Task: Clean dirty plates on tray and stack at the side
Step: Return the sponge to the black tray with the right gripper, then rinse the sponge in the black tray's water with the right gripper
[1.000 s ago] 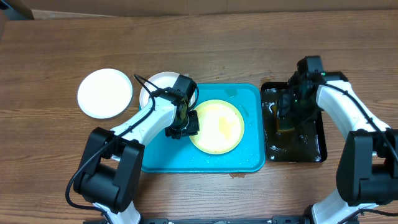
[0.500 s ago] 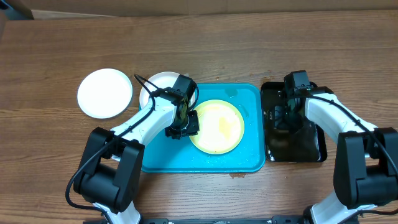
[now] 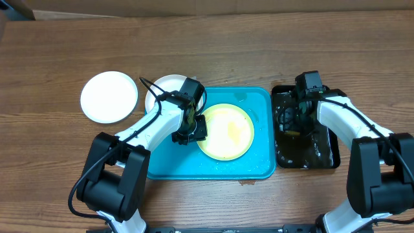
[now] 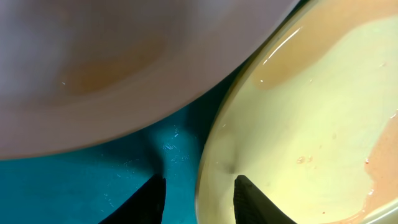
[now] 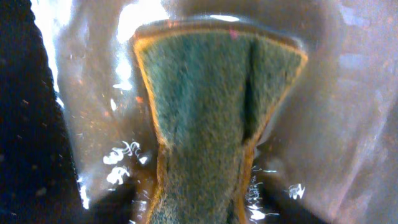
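A pale yellow plate (image 3: 226,133) with orange smears lies on the turquoise tray (image 3: 259,103). My left gripper (image 3: 189,127) is part open astride its left rim. In the left wrist view one finger (image 4: 149,202) is over the tray (image 4: 74,186) and the other is on the yellow plate (image 4: 311,112). A white plate (image 3: 163,85) sits at the tray's back left corner, partly hidden by my left arm, and looms blurred as the white plate (image 4: 124,56). My right gripper (image 3: 294,122) is open over a green and yellow sponge (image 5: 205,106) down in the wet black tray (image 3: 323,152).
Another white plate (image 3: 109,96) rests on the wooden table to the left of the tray. The black tray stands close against the turquoise tray's right side. Water glints on the black tray's floor (image 5: 348,124).
My right arm has come down over the sponge on the black tray's wet floor. The left arm and the yellow plate have not moved.
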You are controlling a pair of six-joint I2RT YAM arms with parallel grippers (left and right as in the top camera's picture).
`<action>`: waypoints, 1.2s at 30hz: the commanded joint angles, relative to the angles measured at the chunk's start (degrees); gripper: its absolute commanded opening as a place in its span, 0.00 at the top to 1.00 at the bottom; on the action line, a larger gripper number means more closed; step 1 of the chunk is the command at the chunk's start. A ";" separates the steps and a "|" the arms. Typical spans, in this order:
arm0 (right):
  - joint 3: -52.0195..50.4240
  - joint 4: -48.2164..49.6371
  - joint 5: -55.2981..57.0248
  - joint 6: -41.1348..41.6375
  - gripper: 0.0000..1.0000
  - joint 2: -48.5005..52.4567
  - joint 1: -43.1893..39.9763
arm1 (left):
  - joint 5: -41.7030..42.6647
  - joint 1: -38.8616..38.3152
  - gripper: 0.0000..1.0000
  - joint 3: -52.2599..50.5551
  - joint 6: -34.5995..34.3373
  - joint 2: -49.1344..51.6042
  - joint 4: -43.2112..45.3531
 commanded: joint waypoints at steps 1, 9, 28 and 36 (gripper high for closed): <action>1.42 0.46 -0.20 0.31 0.11 -0.07 -0.04 | -0.50 -0.76 0.62 -0.20 1.16 -0.22 -0.04; 0.98 6.38 -0.20 0.33 0.13 -0.07 -0.04 | -0.52 -0.76 0.62 -0.20 1.18 -0.22 0.00; 0.98 14.56 4.24 0.33 0.46 0.00 -0.04 | -0.50 -0.76 0.63 -0.20 1.16 -0.22 -0.02; 1.18 13.77 4.20 0.35 0.71 -0.04 -0.04 | -0.50 -0.76 0.63 -0.20 1.16 -0.22 0.00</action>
